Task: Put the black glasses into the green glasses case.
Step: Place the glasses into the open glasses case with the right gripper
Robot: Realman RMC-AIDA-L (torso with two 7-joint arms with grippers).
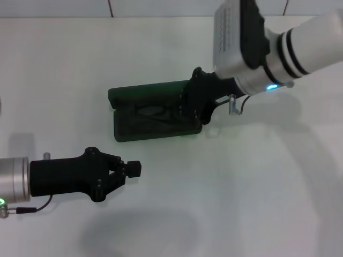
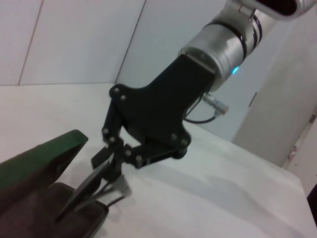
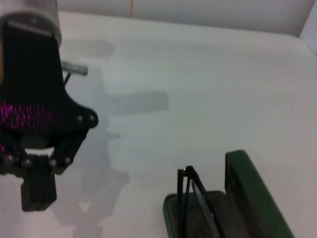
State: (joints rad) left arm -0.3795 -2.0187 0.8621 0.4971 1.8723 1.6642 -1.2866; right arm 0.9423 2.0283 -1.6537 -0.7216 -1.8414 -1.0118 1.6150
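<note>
the green case (image 1: 153,110) lies open on the white table (image 1: 257,187), its lid (image 1: 147,92) folded back on the far side and its dark-lined tray (image 1: 153,126) nearer the robot. the right gripper (image 1: 188,110) reaches down over the case's right end. in the left wrist view the right gripper (image 2: 111,166) has its fingers closed on the black glasses (image 2: 86,191), which slant down with their lower end in the tray, beside the raised lid (image 2: 39,158). in the right wrist view the glasses (image 3: 190,198) stand tilted in the tray, next to the lid (image 3: 247,191). the left gripper (image 1: 134,169) hangs over bare table, left of and nearer than the case, well apart from it, with its fingers together and nothing in them; it also shows in the right wrist view (image 3: 37,191).
</note>
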